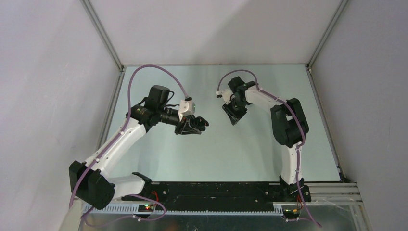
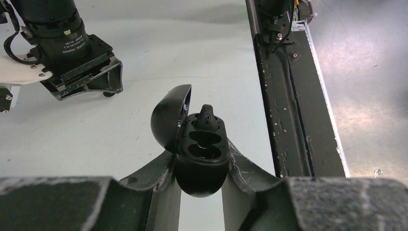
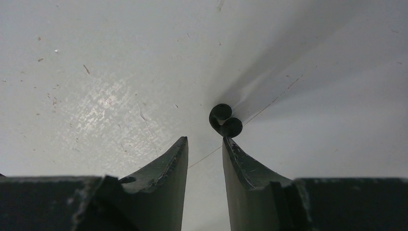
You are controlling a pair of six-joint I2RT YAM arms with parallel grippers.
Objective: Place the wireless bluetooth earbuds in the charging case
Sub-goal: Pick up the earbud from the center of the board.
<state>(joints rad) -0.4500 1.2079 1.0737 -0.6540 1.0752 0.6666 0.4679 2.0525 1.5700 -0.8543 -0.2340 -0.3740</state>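
My left gripper (image 2: 201,153) is shut on the black charging case (image 2: 202,166), holding it by its lower body above the table. Its lid (image 2: 168,118) is hinged open to the left. Two hollows show in the case, and a black earbud (image 2: 208,115) sits at its far end. In the right wrist view another small black earbud (image 3: 224,121) lies on the pale surface just beyond the tip of the right finger (image 3: 240,163). My right gripper (image 3: 204,140) is open, with nothing between its fingers. In the top view the left gripper (image 1: 199,124) points toward the right gripper (image 1: 234,118), which points down at the table.
The right arm's wrist (image 2: 72,53) hangs low at the upper left of the left wrist view. The black base rail (image 2: 288,96) runs along the near table edge. Frame posts (image 1: 103,33) and grey walls close in the back and sides.
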